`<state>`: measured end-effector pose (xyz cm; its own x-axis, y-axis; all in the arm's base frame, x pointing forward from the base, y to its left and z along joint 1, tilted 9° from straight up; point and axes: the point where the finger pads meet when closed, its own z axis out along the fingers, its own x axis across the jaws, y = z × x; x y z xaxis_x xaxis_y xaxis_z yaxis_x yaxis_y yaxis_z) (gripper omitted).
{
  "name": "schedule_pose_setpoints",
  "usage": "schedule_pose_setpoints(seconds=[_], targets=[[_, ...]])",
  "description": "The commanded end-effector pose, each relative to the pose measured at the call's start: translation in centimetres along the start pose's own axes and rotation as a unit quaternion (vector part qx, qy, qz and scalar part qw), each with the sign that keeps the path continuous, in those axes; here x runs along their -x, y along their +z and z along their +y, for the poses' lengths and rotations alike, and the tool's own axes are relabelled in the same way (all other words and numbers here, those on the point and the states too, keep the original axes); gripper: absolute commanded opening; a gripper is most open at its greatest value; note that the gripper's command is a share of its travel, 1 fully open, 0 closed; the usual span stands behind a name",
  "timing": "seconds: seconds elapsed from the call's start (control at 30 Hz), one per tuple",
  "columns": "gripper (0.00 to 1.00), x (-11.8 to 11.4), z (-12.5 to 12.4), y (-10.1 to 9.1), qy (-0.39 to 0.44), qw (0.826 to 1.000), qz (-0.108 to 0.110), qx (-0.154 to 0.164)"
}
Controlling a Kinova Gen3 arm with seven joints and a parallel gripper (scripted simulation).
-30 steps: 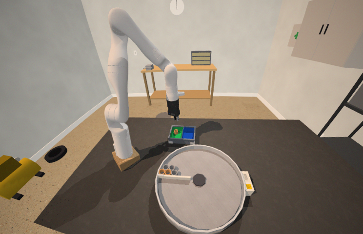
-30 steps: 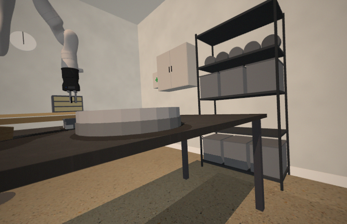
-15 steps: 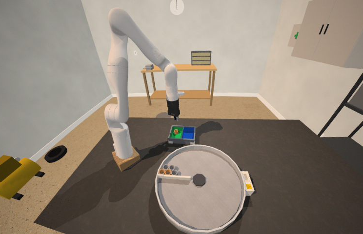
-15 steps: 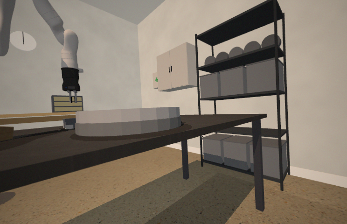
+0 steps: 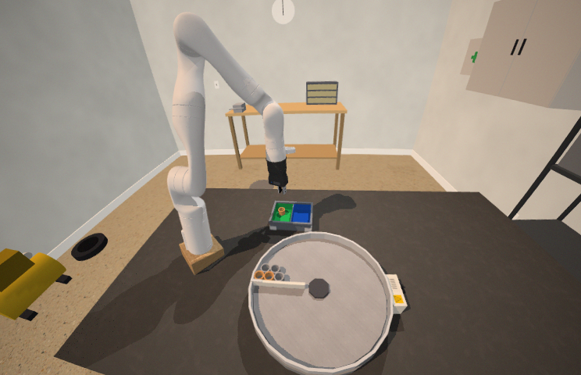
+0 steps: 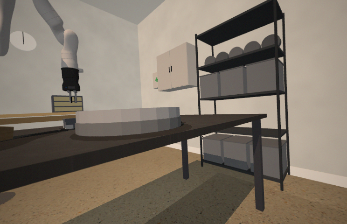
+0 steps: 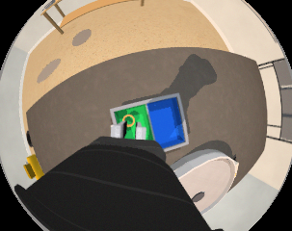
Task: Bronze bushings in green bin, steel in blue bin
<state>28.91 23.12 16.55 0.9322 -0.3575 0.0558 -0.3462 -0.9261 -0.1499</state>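
Observation:
My gripper (image 5: pixel 282 191) (image 6: pixel 73 101) (image 7: pixel 131 127) is open and empty, its fingers a little apart, high above the green bin (image 5: pixel 286 218) (image 7: pixel 142 115). One bronze bushing (image 5: pixel 281 212) (image 7: pixel 129 115) stands in that bin. The blue bin (image 5: pixel 301 214) (image 7: pixel 166 122) beside it is empty. On the turntable (image 5: pixel 344 323) (image 7: pixel 210 178), two bronze bushings (image 5: pixel 258 275) (image 5: pixel 269 276) and a steel bushing (image 5: pixel 279 276) stand in a row along the white bar. Two more steel bushings (image 5: pixel 265 268) (image 5: pixel 275 268) stand behind them. The turntable's wall hides all of these in the exterior view.
The white bar (image 5: pixel 286 285) runs from the turntable's rim towards its dark hub (image 5: pixel 319 288). A raised wall (image 6: pixel 126 120) surrounds the turntable. A white box (image 5: pixel 395 287) sits at its right side. The arm's wooden base block (image 5: pixel 207 258) is left of the bins.

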Motion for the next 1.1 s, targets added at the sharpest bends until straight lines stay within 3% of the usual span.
schedule_pose_setpoints(seconds=[0.0,0.8,0.97,1.07], targets=[[0.42,0.0,0.0,0.0,0.0,1.0,0.0,-0.001],[0.42,0.0,0.0,0.0,0.0,1.0,0.0,-0.001],[0.4,-2.4,4.7,0.1,-0.025,1.0,0.0,-0.001],[0.4,-2.4,4.7,0.1,-0.025,1.0,0.0,-0.001]])
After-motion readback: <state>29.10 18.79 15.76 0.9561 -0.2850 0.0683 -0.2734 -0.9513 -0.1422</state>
